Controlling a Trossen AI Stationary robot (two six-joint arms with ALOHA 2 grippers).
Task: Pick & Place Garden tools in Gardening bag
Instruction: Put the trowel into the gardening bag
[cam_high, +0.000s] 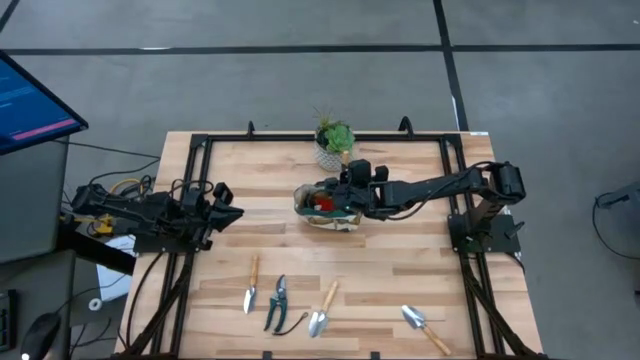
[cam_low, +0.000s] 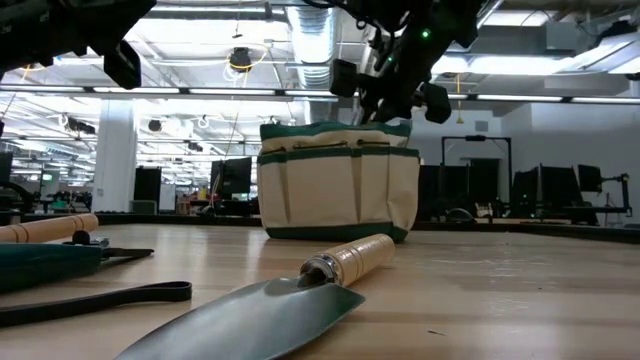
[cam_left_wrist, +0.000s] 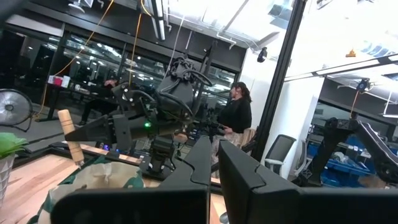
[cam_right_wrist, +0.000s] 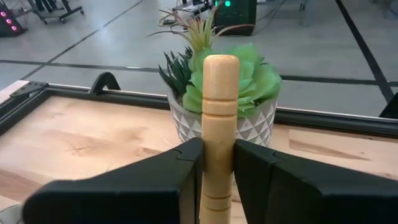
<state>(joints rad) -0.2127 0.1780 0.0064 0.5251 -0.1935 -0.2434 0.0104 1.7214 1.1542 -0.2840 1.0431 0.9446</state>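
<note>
The beige gardening bag (cam_high: 330, 207) with green trim stands mid-table, something red (cam_high: 322, 203) showing inside it. My right gripper (cam_right_wrist: 217, 152) hovers over the bag's opening, shut on a tool's light wooden handle (cam_left_wrist: 69, 134). Its metal end is hidden. Along the near edge lie a small wooden-handled tool (cam_high: 251, 285), dark-handled shears (cam_high: 277, 303) and two trowels (cam_high: 322, 310) (cam_high: 425, 328). My left gripper (cam_high: 228, 212) waits shut at the table's left, holding nothing. My right gripper pinches the wooden handle (cam_right_wrist: 219, 134) between its two fingers (cam_right_wrist: 186, 168), a little below the rounded free end (cam_right_wrist: 221, 65). The fingers point toward the table's far edge, slanting down, across the handle. The handle points up, slightly tilted, over the bag; its lower part is hidden.
A white pot with a green plant (cam_high: 335, 142) stands just behind the bag at the far edge. A black frame (cam_high: 200, 145) runs around the tabletop. In the low view a trowel (cam_low: 300, 295) lies in front of the bag (cam_low: 338, 180).
</note>
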